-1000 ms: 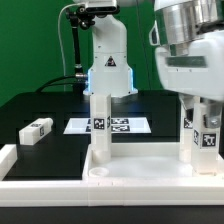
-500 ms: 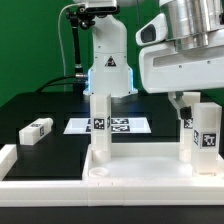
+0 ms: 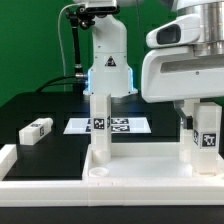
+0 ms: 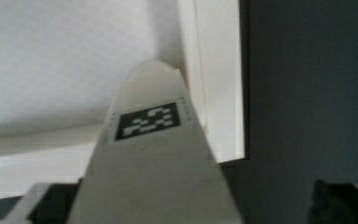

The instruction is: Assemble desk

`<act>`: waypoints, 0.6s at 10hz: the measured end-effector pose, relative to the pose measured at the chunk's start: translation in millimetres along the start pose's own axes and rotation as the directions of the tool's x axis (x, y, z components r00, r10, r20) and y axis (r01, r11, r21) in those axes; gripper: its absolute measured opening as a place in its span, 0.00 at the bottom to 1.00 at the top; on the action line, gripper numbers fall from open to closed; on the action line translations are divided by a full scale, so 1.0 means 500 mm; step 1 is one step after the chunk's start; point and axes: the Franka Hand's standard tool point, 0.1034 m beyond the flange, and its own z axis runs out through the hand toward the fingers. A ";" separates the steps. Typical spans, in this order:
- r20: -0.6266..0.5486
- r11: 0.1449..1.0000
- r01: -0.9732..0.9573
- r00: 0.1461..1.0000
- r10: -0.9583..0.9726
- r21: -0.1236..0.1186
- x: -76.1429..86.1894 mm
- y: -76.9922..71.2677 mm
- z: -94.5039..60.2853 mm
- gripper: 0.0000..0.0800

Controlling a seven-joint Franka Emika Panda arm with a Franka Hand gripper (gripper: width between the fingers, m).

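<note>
A plain green wall [image 3: 30, 40] closes the scene at the back, in soft and even light. The table [image 3: 50, 110] has a matt black top. The marker board [image 3: 78, 126] lies flat on it, and a low white border rail [image 3: 40, 192] runs along the near edge.

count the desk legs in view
3. One leg stands upright on the tabletop toward the exterior view's left; a second leg stands at that view's right, below the gripper; a third leg lies loose on the table, far left. A fourth may be hidden.
</note>
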 end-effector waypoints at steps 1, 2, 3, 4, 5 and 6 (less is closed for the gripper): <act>-0.002 0.998 -0.066 0.998 0.066 -0.001 0.001 0.002 0.000 0.49; -0.004 0.992 -0.130 0.992 0.130 -0.006 0.004 0.011 -0.001 0.49; -0.004 0.972 -0.236 0.972 0.236 -0.009 0.004 0.016 -0.001 0.38; 0.010 0.907 -0.421 0.907 0.421 -0.026 -0.003 0.017 -0.002 0.38; 0.021 0.815 -0.578 0.815 0.579 -0.044 -0.008 0.017 -0.003 0.37; 0.018 0.701 -0.712 0.701 0.713 -0.052 -0.007 0.018 -0.003 0.37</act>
